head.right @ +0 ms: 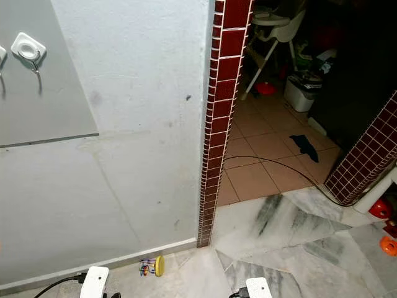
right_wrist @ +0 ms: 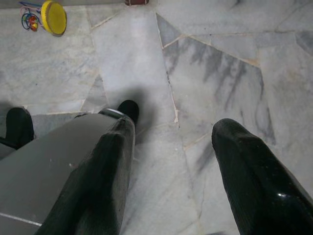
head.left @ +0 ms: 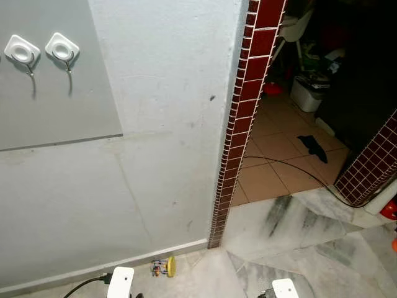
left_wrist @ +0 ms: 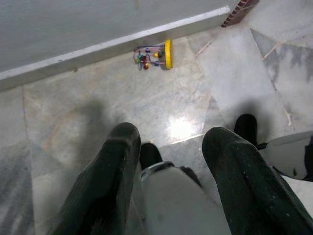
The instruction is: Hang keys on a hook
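Note:
A bead toy lies on the marble floor by the skirting board, a small thing with a yellow disc and coloured bits; the left wrist view also shows the toy (left_wrist: 154, 55). Two white hooks (head.left: 62, 47) sit on a grey panel (head.left: 74, 105) high on the wall at the upper left. My left gripper (left_wrist: 173, 134) hangs above the floor, open, with nothing between its fingers. My right gripper (right_wrist: 176, 127) hangs the same way, open and holding nothing. The toy lies well ahead of both.
A red-tiled wall edge (head.left: 239, 124) ends the white wall. Beyond it is a room with a terracotta floor (head.left: 273, 167), a black cable (head.left: 298, 171), a dark cloth (head.left: 316, 148), a white bin (head.left: 308, 92) and a high chair (head.right: 273, 28). Another red-tiled wall (head.left: 372, 164) stands at the right.

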Motion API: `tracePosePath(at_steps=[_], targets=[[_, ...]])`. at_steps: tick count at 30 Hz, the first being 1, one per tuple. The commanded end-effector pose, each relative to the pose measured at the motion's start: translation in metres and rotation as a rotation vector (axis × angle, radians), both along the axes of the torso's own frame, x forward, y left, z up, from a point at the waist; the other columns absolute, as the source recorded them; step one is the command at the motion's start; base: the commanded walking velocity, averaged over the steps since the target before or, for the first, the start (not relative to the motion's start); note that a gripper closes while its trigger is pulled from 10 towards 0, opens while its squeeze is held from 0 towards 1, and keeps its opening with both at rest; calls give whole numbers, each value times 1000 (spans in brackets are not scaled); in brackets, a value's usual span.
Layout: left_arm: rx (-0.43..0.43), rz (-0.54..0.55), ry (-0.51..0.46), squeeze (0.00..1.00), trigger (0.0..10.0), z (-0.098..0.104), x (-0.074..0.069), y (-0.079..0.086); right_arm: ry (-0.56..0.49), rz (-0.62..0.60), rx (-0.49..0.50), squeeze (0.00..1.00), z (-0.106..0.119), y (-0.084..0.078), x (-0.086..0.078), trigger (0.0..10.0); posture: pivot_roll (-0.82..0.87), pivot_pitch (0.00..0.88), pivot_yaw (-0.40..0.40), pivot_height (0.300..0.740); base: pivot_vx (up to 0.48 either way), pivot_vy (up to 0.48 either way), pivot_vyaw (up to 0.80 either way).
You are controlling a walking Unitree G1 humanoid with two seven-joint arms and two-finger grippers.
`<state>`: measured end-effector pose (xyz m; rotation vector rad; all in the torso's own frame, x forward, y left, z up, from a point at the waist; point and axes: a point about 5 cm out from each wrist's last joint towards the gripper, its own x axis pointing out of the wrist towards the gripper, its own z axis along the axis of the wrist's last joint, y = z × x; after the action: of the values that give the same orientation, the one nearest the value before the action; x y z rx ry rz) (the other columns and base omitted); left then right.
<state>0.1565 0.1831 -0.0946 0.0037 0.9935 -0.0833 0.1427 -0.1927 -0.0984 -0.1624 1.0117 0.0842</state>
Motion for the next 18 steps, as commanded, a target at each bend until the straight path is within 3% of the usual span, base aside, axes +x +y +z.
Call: tracePosePath(at_steps=[1,3,9,18], targets=[[-3,23,-13,0,10000,1,3,0,-19,23,-4,0,2,1,7,10000,-89,0,-46,740,0,0,0],[-14,30,-26,0,10000,2,6,-2,-51,33,-1,0,7,1,19,10000,-86,0,-50,740,0,0,0],[-22,34,-39,0,10000,4,9,-3,-81,35,-9,0,14,-2,32,10000,-94,0,-49,740,0,0,0],[-29,20,-55,0,10000,6,15,-6,-73,41,-7,0,11,-1,26,10000,-116,0,-30,740,0,0,0]])
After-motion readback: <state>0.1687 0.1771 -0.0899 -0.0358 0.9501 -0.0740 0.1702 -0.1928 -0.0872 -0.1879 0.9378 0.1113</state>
